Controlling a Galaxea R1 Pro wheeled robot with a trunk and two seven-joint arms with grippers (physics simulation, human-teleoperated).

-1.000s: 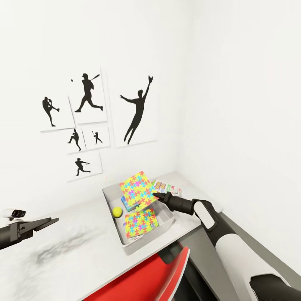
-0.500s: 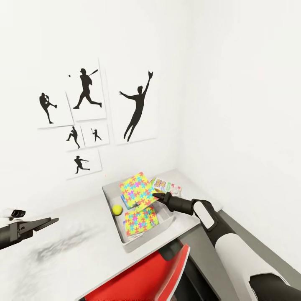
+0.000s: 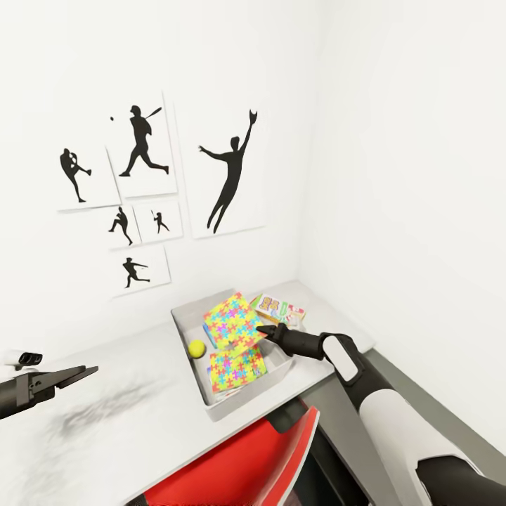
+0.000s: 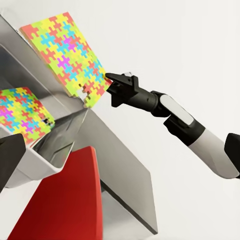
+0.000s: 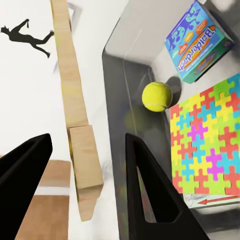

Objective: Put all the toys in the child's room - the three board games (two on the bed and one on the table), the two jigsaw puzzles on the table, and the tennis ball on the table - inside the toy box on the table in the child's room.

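**Right jaws released around the standing puzzle, over the box**

My right gripper (image 3: pixel 261 329) reaches over the near long rim of the toy box (image 3: pixel 184 320). Its jaws are parted. One jigsaw puzzle (image 3: pixel 232 322) stands tilted on edge between them, with a gap to each finger in the right wrist view, so I am not pinching it. Its lower corner sits by the box rim, right at my fingertips.

Just below those jaws, flat inside the box, lies the second puzzle (image 3: pixel 237 369). Past it, deeper in the box, is the tennis ball (image 3: pixel 197 347), and beyond the ball a blue board game (image 5: pixel 200 42).

Outside the box, on the table (image 3: pixel 140 414) just past my right fingertips, lies a pastel board game (image 3: pixel 280 308).

My left gripper (image 3: pixel 84 371) hangs over the table well apart from the box; whether its jaws are parted, I cannot tell.

Farthest off, black ballplayer pictures (image 3: pixel 228 176) hang on the wall.
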